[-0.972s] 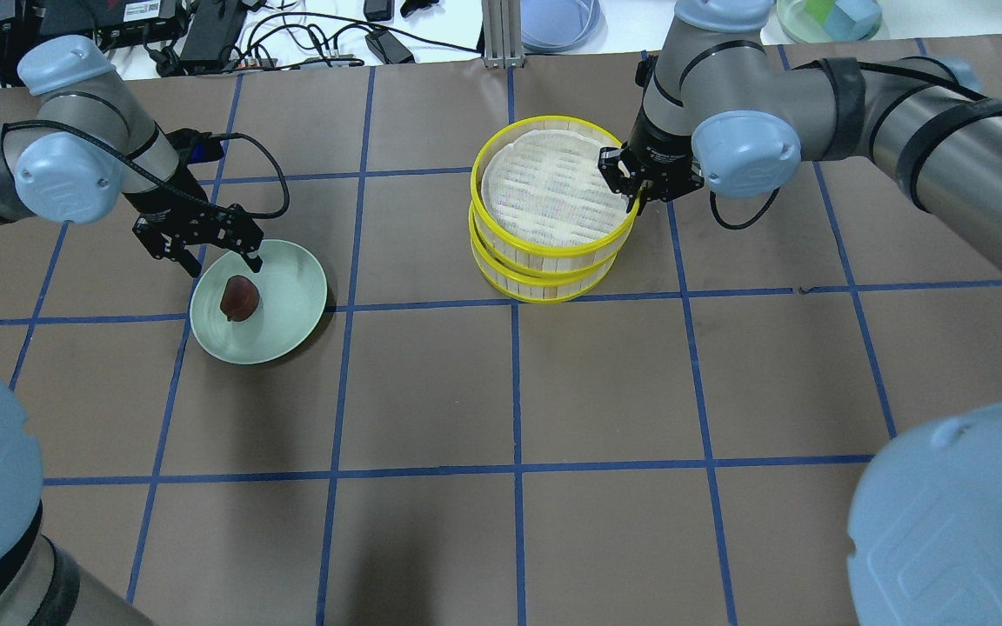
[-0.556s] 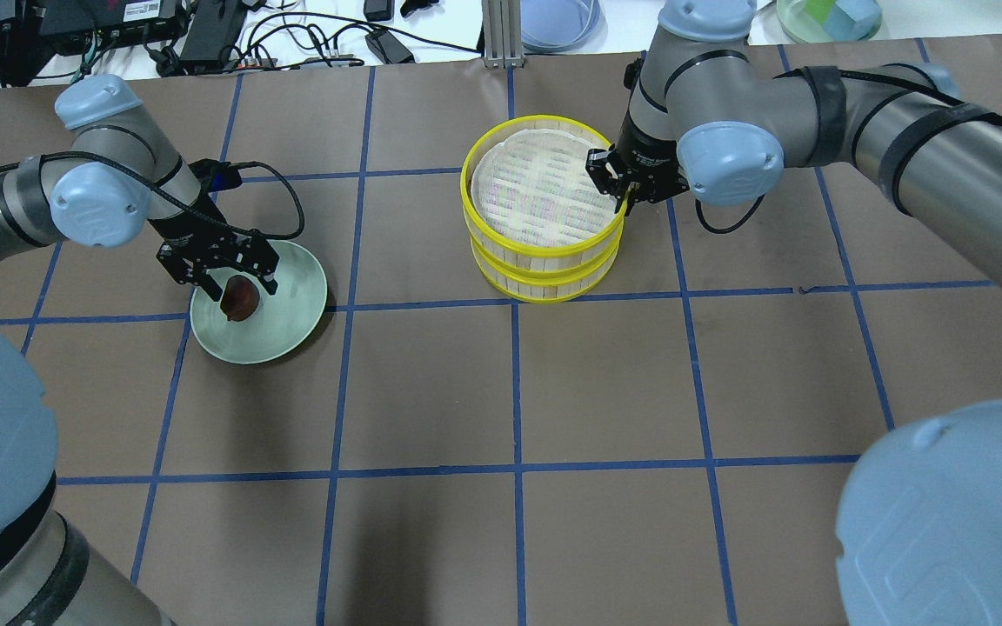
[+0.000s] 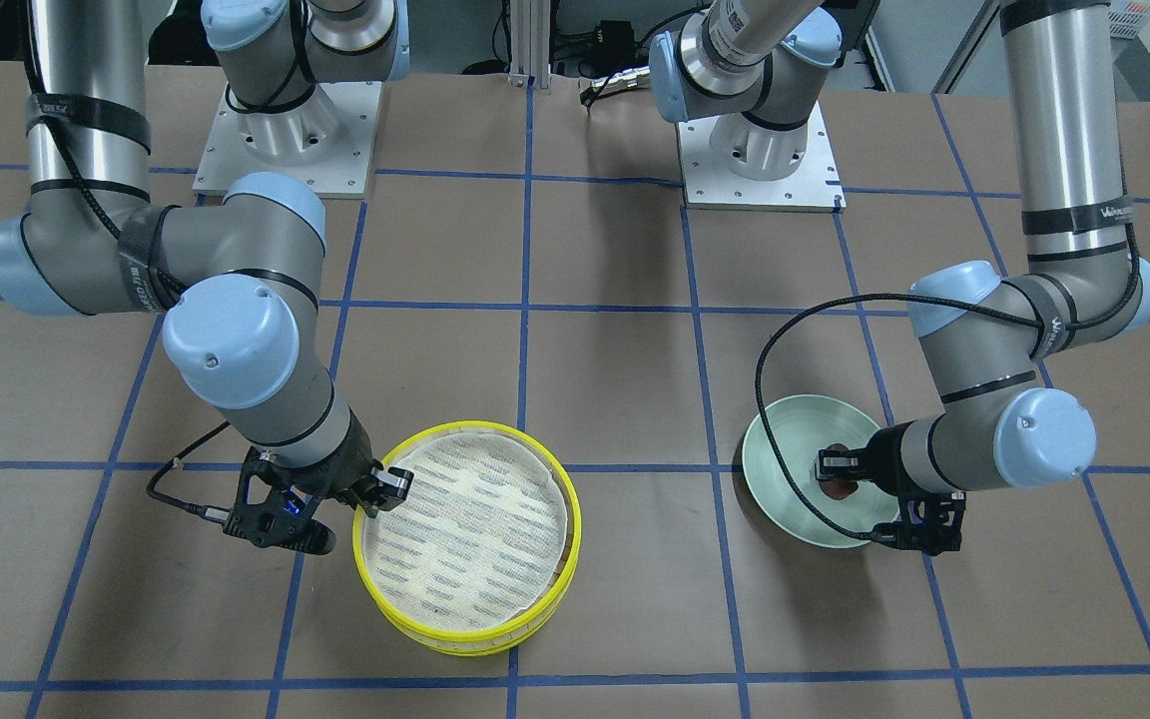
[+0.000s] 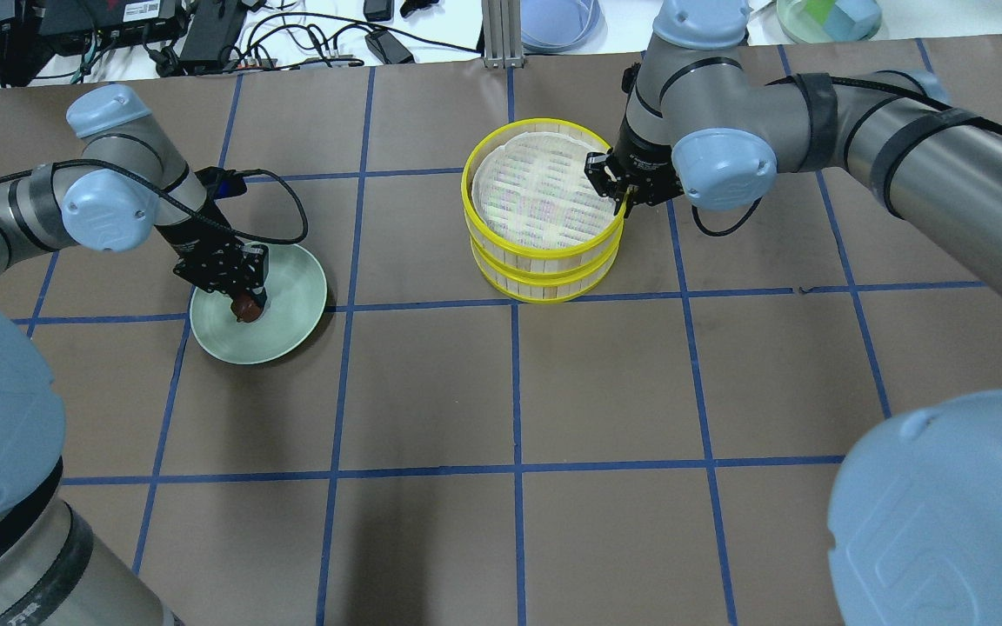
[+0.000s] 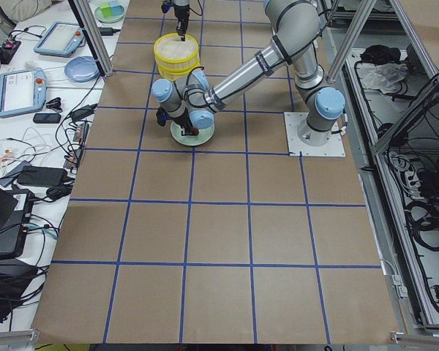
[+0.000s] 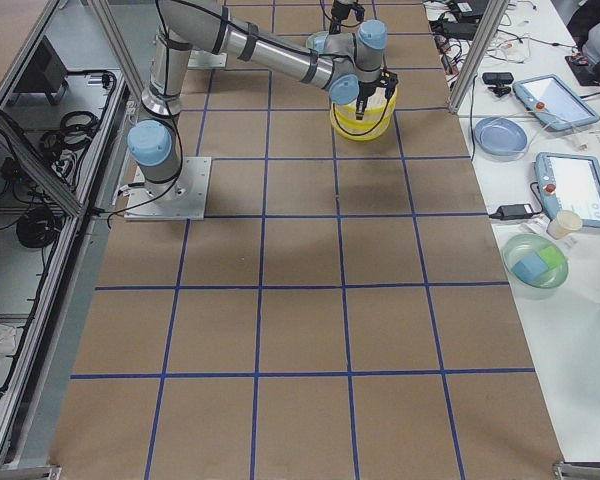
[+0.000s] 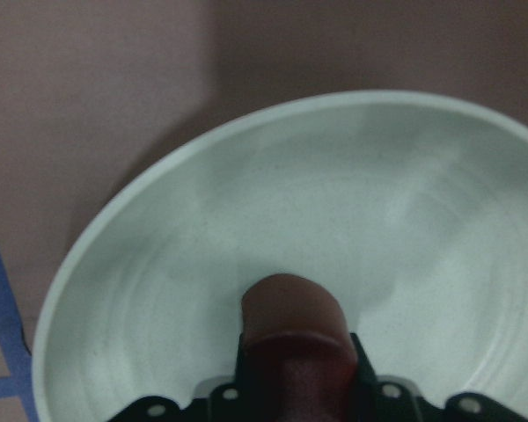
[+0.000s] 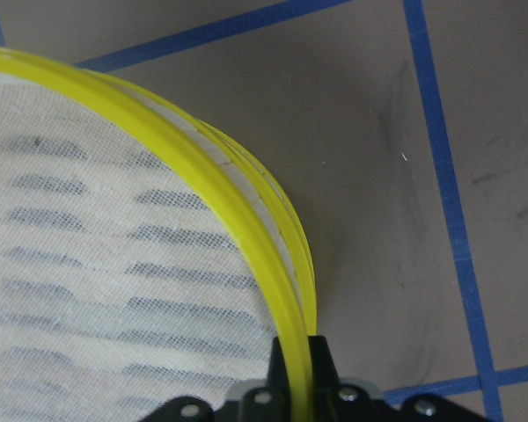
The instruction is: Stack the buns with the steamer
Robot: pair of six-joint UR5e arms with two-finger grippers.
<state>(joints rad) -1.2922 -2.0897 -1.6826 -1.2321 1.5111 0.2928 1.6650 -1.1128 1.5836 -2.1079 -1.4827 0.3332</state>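
**Brown bun being gripped, top tier pinched, loading not yet done**

Front-facing view: the left gripper (image 3: 840, 481) is down in the green plate (image 3: 785, 439), its jaws drawing in on the brown bun (image 3: 841, 486). The right gripper (image 3: 382, 491) nips the rim of the steamer (image 3: 465, 534), whose two tiers sit stacked.

Overhead: the plate lies well apart from the steamer, and no bun shows on the upper mesh.

Left wrist: the bun sits between the fingers, resting on the plate.

Right wrist: the fingers clamp the upper yellow rim, one inside and one outside.

The cream bun shows nowhere. Carrying the brown bun into the steamer seems to be the step left.
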